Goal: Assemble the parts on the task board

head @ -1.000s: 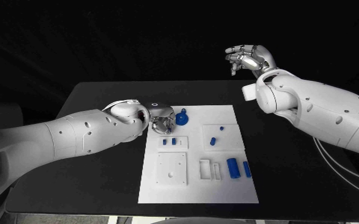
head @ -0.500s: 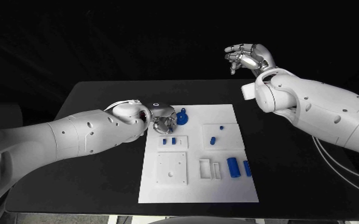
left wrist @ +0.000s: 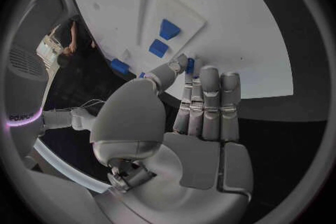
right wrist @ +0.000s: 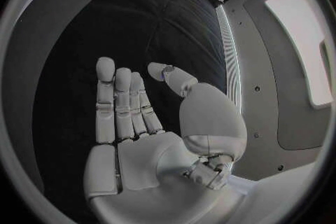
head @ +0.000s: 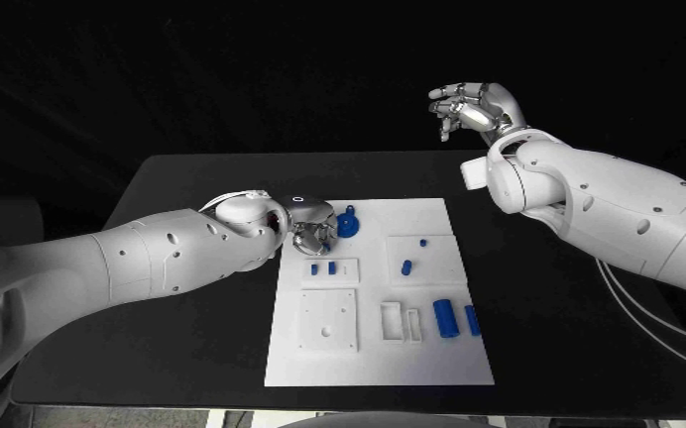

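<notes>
The white task board (head: 443,218) lies in the middle of the black table. At its far left corner stands a rounded blue part (head: 348,226). My left hand (head: 306,229) is against it and pinches a separate small blue piece between thumb and a finger, the other fingers (left wrist: 210,102) lying straight. Two small blue pieces (head: 323,270) sit in a white block just nearer, and they appear as blue pieces (left wrist: 164,37) beyond the fingertips. My right hand (head: 476,110) hangs high over the table's far edge, fingers apart and holding nothing, as the right wrist view's hand (right wrist: 136,117) confirms.
A raised white block (head: 426,260) carries two small blue pegs. Two blue cylinders (head: 458,321) lie at the board's near right, beside white slotted pieces (head: 401,323) and a square white plate (head: 329,321). Bare black table (head: 186,329) surrounds the board.
</notes>
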{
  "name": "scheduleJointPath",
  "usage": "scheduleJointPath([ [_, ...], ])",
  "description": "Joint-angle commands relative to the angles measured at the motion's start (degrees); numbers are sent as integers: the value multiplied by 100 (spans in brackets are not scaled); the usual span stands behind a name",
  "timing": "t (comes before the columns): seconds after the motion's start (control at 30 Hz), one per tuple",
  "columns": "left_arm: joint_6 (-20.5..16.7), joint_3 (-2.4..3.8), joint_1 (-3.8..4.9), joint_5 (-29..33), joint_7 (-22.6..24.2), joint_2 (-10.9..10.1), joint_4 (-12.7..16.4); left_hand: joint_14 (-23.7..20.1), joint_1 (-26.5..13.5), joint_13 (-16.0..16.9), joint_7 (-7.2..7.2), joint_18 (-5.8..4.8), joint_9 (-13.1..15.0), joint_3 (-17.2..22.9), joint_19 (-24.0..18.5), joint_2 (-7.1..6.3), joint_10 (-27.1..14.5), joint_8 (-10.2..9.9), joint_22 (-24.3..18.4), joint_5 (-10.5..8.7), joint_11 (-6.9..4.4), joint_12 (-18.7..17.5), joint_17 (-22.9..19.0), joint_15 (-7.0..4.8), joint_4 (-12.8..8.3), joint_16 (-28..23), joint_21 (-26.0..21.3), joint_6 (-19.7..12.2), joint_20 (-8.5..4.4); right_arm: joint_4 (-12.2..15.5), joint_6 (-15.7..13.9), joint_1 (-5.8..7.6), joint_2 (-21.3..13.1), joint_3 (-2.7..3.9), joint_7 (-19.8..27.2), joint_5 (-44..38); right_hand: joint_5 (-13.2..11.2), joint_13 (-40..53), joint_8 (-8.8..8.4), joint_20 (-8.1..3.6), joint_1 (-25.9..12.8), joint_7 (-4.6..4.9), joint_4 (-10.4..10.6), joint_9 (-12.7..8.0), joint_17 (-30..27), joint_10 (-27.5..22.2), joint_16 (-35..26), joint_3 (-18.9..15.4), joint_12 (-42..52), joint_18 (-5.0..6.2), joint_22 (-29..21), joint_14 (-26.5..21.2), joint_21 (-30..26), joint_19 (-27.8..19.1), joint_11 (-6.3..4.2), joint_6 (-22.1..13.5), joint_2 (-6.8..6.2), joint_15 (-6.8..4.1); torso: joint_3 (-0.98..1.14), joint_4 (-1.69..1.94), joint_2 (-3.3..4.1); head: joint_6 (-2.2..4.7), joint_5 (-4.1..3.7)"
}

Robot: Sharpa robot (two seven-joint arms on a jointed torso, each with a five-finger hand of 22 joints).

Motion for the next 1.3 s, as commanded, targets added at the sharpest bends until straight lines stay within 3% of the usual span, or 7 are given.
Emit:
scheduleJointPath([
  [0.03,131,-41,-65,-310,-64,44,-19,-2,138,-3,-3,474,-7,33,-12,100,36,1,7,35,-5,29,11,-25,-17,10,25,42,-141,-3,52,-6,16,3,-3,-56,38,-7,5,-11,1,71,-5,-8,-7,-24,-22,18,26,478,10,-39,-35,-46,5,-6,-13,7,0,-2,0,-5,-2],
  [0.8,-128,-54,-100,-588,-128,43,53,18,119,19,-11,469,-36,43,13,47,73,0,28,39,-15,20,33,-35,6,25,42,83,-152,-34,50,-15,40,2,-51,37,33,-26,3,-2,-20,76,-2,-15,-12,-34,-19,3,37,478,24,-47,-38,-59,11,-14,-17,13,-1,2,-1,-19,-41],
  [1.0,-142,-54,-100,-523,-92,32,64,-8,190,33,96,458,-109,82,-23,-86,43,-156,36,48,-2,-23,40,-23,-50,-1,10,-203,-148,-36,57,-15,36,1,-67,37,32,-30,3,-1,-23,76,-3,-17,-12,-36,-18,-1,40,478,26,-48,-38,-61,11,-15,-19,13,-2,-1,-1,-17,-41],
  [1.3,-113,-54,-100,-509,-132,12,59,-42,228,49,130,443,-134,54,-56,-226,30,-224,47,45,8,-47,49,-12,-53,-18,-15,-357,-137,-48,101,-15,32,1,-106,37,32,-37,1,1,-34,78,-4,-20,-14,-39,-15,-13,46,478,32,-50,-39,-65,13,-20,-27,15,-2,0,0,-14,-40],
])
